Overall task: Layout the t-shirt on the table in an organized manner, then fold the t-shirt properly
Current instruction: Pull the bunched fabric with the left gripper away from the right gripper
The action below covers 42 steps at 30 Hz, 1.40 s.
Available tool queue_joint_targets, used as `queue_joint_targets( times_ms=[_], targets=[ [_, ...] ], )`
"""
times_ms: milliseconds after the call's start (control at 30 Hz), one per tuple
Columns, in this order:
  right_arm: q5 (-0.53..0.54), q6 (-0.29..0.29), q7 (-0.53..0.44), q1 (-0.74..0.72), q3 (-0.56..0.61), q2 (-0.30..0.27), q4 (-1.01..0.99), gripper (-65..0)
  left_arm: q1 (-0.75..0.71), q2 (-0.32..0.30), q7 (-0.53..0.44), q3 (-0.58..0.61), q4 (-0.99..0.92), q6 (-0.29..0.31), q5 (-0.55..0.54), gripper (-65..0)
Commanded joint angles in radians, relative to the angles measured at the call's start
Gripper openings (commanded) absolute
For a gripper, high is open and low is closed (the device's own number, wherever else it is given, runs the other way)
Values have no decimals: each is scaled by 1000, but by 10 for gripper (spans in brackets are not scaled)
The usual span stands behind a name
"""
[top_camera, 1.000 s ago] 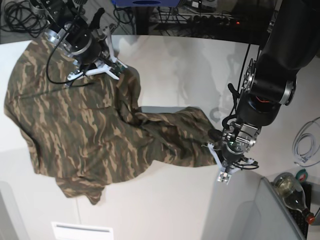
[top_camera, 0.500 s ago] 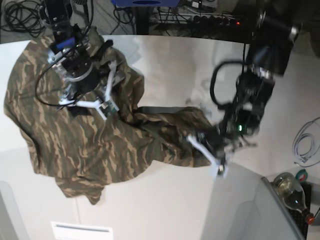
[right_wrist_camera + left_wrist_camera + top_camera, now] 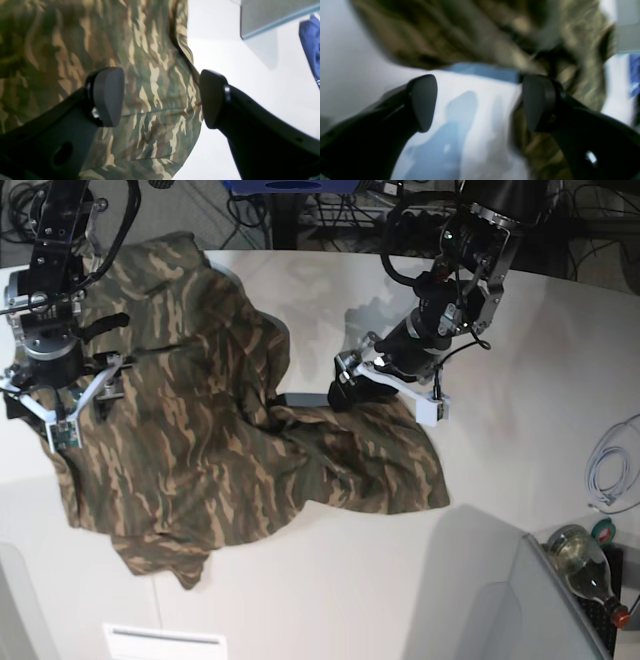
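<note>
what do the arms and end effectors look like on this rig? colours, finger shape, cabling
Both arms are black with silver-grey joint rings and loose black cables along the links. Left gripper and right gripper each carry white bracket pieces at the wrist. The fingers are matte black, curved arms ending in rounded oval pads; the left ones match, though blurred.

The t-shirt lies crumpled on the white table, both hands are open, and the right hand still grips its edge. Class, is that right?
Not quite. The right hand grips nothing: the right wrist view shows its jaws spread apart above the t-shirt. The left hand is open too, and the shirt lies crumpled on the table.
</note>
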<state>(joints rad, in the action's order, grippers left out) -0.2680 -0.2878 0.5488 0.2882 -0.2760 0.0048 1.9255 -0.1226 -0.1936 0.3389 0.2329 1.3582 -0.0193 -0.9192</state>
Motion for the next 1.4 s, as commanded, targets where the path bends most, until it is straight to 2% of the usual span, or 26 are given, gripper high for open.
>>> queue_joint_targets(
  times_ms=[0, 67, 100, 200, 267, 433, 500, 533, 633, 667, 867, 1000, 1033, 1133, 1167, 1200, 1267, 1300, 1367],
  targets=[
    [6, 3, -25, -10, -7, -1, 7, -209, 10, -2, -33, 1, -9, 40, -10, -143],
    [6, 3, -25, -10, -12, -1, -13, -209, 21, 26, -65, 0, -61, 132, -14, -143],
    [6, 3, -25, -10, -12, -2, -19, -209, 34, 38, -70, -5, -82, 157, -14, -143],
    [17, 3, -26, -20, -47, -2, -47, -209, 80, 70, -68, -7, -159, 173, -16, -143],
    [98, 3, -26, -37, -102, -2, -76, -209, 114, 95, -68, 3, -202, 175, -16, -143],
    [387, 3, -19, -100, -317, -24, -209, -209, 194, 135, -70, 4, -288, 172, -13, -148],
    [439, 3, -19, -120, -377, -59, -301, -209, 225, 135, -68, 6, -333, 172, -13, -219],
    [451, 3, -19, -128, -397, -72, -344, -209, 235, 131, -68, 6, -345, 172, -13, -283],
    [457, 3, -19, -137, -449, -110, -456, -209, 245, 95, -65, 6, -339, 170, -13, -599],
    [457, 3, -19, -137, -458, -116, -482, -209, 248, 78, -56, 6, -328, 170, -13, -650],
    [459, 2, -19, -140, -463, -122, -598, -209, 269, 33, 36, 0, -254, 170, -11, -650],
    [461, -3, -17, -154, -464, -121, -671, -215, 281, 16, 55, 1, -239, 170, -11, -650],
    [461, -27, -17, -154, -464, -121, -688, -216, 281, 12, 55, 4, -236, 170, -11, -650],
    [461, -161, -16, -160, -464, -93, -717, -224, 280, 9, 55, 6, -234, 170, -11, -650],
    [461, -189, -8, -163, -466, -85, -717, -249, 280, 7, 55, 6, -234, 170, -11, -650],
    [459, -215, 9, -163, -464, -82, -716, -315, 280, 6, 55, 6, -234, 170, -11, -650],
    [459, -253, 50, -163, -464, -79, -697, -549, 278, -7, 55, 7, -233, 169, -11, -650],
    [459, -265, 63, -163, -464, -78, -673, -647, 277, -8, 55, 7, -233, 169, -11, -650],
    [459, -281, 113, -157, -466, -61, -588, -635, 265, -36, 55, 6, -224, 137, -11, -650]
  ],
)
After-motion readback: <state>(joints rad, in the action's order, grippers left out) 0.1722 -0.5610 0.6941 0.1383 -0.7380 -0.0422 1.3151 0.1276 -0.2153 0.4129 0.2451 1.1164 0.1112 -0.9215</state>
